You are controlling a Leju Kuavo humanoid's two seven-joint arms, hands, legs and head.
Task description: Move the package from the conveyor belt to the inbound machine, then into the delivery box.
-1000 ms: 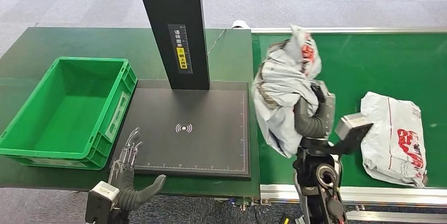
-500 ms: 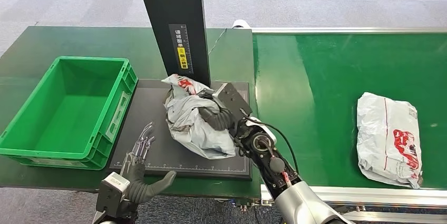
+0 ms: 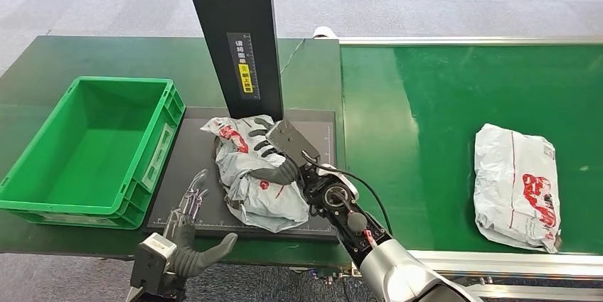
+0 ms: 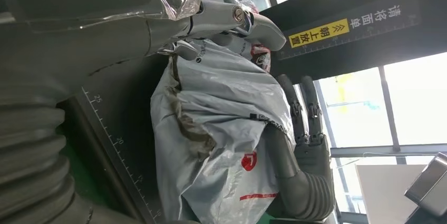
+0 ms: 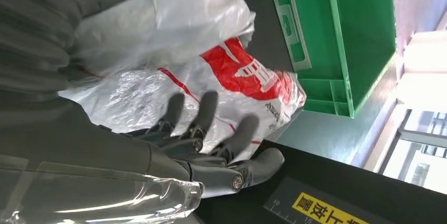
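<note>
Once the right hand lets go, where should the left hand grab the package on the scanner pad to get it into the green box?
Probably the package's bunched, crumpled side facing the green box, coming from the left hand's side. The loose folds there give fingers something to close on, while the right hand covers the opposite side.

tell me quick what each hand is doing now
Left hand: open, fingers spread, holding nothing, at the near edge of the black platform.
Right hand: letting go of the grey package on the platform.
</note>
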